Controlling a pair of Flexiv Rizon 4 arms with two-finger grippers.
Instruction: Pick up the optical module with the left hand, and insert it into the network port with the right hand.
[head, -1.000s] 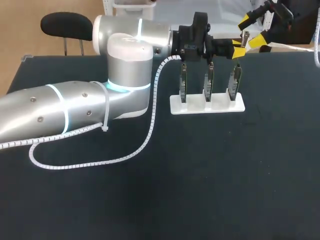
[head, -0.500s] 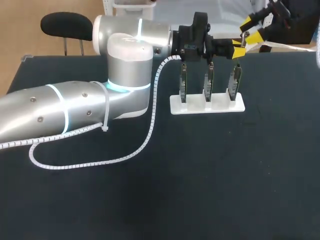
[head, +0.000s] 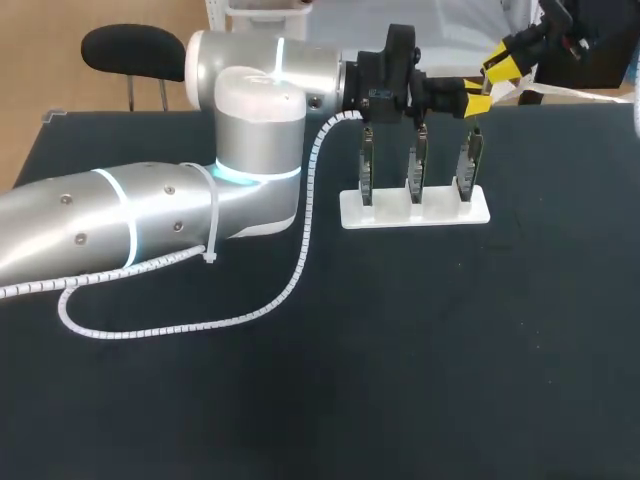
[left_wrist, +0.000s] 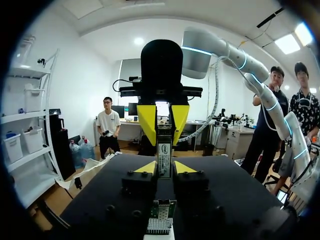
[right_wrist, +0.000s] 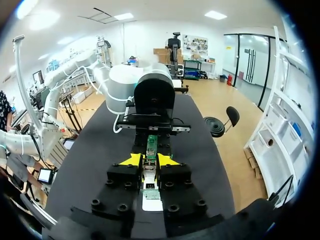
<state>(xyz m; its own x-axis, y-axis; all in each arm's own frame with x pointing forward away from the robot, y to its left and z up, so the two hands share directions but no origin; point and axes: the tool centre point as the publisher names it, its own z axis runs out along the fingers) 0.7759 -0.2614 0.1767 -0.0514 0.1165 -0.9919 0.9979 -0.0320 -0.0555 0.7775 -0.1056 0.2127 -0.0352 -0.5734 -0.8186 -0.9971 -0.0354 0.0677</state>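
My L pincer (left_wrist: 165, 168) & R pincer (right_wrist: 149, 161) both clamp the optical module (left_wrist: 164, 152), each closed narrow on it, above the R end of the white port rack (head: 440, 213). From overhead it's too small to make out.

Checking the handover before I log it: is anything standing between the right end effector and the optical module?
Nothing visible does. The left end effector holds the optical module roughly level. The right end effector has its yellow fingers against the module's two sides, apparently touching it.
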